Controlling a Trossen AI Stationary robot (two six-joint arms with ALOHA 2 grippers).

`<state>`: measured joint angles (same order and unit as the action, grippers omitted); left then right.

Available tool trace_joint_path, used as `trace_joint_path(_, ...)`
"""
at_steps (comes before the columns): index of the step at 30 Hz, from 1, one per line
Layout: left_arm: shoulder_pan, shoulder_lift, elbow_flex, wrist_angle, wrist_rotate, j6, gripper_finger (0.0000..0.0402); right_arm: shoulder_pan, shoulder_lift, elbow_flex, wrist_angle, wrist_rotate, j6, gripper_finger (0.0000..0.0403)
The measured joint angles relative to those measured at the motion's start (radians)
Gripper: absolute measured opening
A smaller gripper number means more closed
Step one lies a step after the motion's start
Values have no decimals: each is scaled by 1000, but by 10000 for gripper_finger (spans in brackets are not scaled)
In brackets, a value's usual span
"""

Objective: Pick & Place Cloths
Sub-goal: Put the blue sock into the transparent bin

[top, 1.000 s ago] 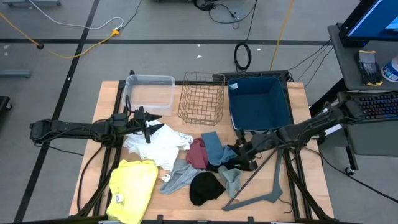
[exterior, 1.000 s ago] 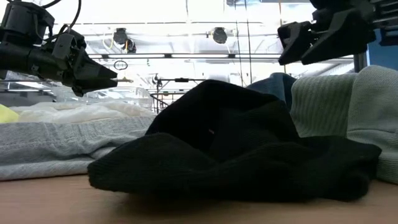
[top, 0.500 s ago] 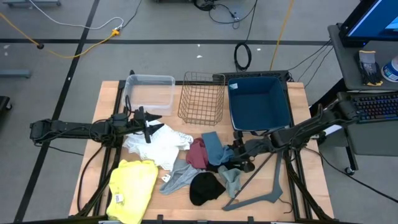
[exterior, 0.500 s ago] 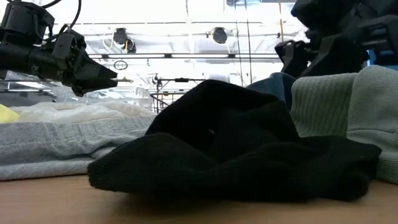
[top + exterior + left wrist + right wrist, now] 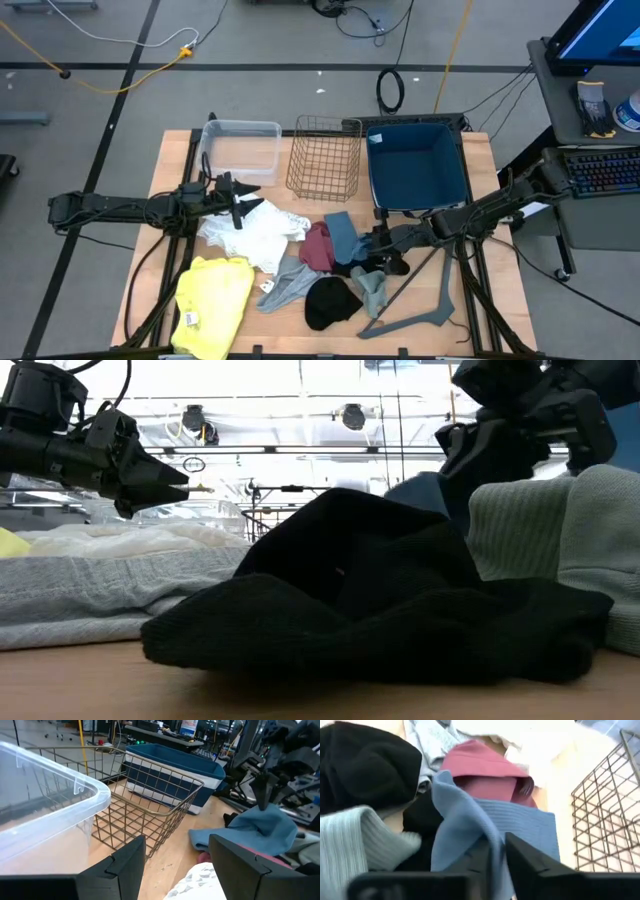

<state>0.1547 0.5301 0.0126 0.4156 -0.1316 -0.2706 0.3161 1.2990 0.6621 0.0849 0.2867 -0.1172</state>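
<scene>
High view: right end effector [image 5: 381, 243] has closed on blue cloth [image 5: 345, 236].

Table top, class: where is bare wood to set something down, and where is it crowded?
Bare wood: the table right of the blue bin; also left of the clear tub. Crowded: the cloths and grey hanger.

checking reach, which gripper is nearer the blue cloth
Right. The right gripper is pinched shut on the blue cloth; the left gripper hangs open above the white cloth, well away.

Grey floor [image 5: 270, 60] – yellow cable [image 5: 130, 75], desk [image 5: 590, 110] beside.
</scene>
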Motion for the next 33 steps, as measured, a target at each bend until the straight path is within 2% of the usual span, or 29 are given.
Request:
trace_joint_path(2, 0, 0, 0, 0, 0, -20, 223, -1, 2, -1, 14, 0, -2, 9)
trace_joint_path(7, 0, 0, 0, 0, 1, -57, 223, -2, 1, -1, 70, 0, -5, 3)
trace_joint_path(14, 0, 0, 0, 12, 2, -78, 223, -2, -32, -1, 292, 3, -98, 2)
trace_joint_path(17, 0, 0, 0, 39, 32, -72, 223, -2, -61, 9, 370, 5, -161, 1)
trace_joint_path(23, 0, 0, 0, 133, 129, -17, 223, -2, -89, 96, 375, 34, -288, 1)
trace_joint_path(33, -5, 0, 0, 309, 168, 33, 223, -2, -89, 216, 376, 54, -448, 1)
